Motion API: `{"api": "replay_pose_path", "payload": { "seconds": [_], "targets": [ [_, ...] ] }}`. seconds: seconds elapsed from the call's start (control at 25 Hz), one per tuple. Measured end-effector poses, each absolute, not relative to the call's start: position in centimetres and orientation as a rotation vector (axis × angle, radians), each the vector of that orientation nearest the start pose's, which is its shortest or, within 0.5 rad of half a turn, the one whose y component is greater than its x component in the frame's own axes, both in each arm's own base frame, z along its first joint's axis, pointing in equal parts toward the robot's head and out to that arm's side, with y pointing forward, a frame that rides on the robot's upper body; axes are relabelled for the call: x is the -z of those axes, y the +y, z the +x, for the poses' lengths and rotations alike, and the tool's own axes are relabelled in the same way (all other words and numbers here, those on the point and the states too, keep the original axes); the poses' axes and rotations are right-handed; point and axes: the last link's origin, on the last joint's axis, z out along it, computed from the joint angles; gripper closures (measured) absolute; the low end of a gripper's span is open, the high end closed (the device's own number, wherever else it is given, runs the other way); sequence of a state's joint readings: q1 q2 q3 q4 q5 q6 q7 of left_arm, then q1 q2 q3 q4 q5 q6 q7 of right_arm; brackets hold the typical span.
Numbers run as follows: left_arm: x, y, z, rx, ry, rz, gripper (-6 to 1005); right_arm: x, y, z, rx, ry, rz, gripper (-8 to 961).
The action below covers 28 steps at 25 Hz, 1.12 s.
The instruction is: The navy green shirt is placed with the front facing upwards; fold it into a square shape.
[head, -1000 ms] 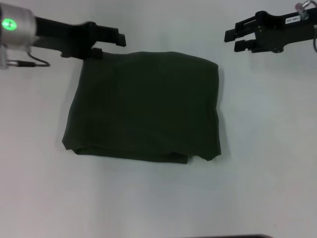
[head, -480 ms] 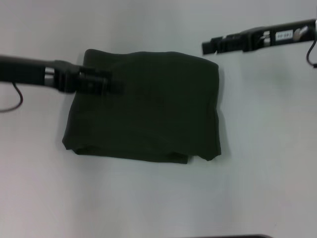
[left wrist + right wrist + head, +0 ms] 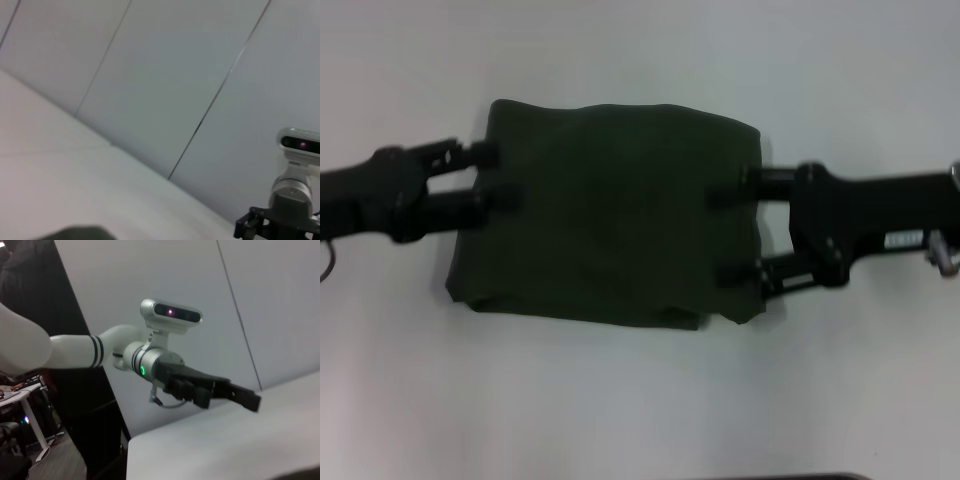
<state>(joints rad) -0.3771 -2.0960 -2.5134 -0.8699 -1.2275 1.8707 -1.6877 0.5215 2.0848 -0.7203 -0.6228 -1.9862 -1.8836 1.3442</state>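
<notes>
A plain white table (image 3: 620, 400) fills the head view; pale wall panels (image 3: 165, 75) with thin dark seams stand behind

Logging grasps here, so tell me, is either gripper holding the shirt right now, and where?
No, neither is. Both open grippers, left and right, reach over the folded shirt's side edges; no closed grip shows.

The head camera looks steeply down on the bench (image 3: 620, 400); both wrist cameras face across it toward each other's arm.
</notes>
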Motion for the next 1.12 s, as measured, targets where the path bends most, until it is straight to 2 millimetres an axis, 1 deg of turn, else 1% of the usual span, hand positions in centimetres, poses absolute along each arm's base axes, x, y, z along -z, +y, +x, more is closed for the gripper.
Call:
{"api": "replay_pose_path", "payload": {
  "seconds": [0.08,0.16,0.24,0.36,0.44,0.56,0.68,0.88,1.12],
  "targets": [
    [-4.4,27.3,-27.1,0.958,-0.937,-2.715,171,0.9,27.4,24.8,-0.968,0.568,-3.000,99],
    [-4.5,26.3,-28.0,0.960,-0.947,-2.724,171,1.0,26.6,25.8,-0.943,0.588,-2.987,43],
    [-4.3,25.3,-28.8,0.964,-0.943,-2.735,171,1.1,25.6,27.0,-0.917,0.598,-2.960,43],
    [-3.4,23.4,-29.9,0.950,-0.917,-2.761,171,1.0,24.7,28.1,-0.904,0.598,-2.925,44],
    [-2.4,22.1,-30.4,0.921,-0.916,-2.805,171,1.1,24.3,28.4,-0.902,0.599,-2.915,44],
    [-0.9,20.6,-31.1,0.878,-0.914,-2.862,171,1.2,24.3,28.6,-0.901,0.609,-2.905,43],
    [-0.1,20.0,-31.4,0.892,-0.849,-2.869,171,1.2,24.6,28.4,-0.901,0.602,-2.898,43],
    [0.7,20.1,-31.5,0.897,-0.809,-2.857,173,1.3,24.6,28.5,-0.902,0.602,-2.892,43],
    [0.2,20.1,-31.8,0.898,-0.807,-2.827,174,1.6,23.7,29.1,-0.883,0.568,-2.895,43]
  ]
}}
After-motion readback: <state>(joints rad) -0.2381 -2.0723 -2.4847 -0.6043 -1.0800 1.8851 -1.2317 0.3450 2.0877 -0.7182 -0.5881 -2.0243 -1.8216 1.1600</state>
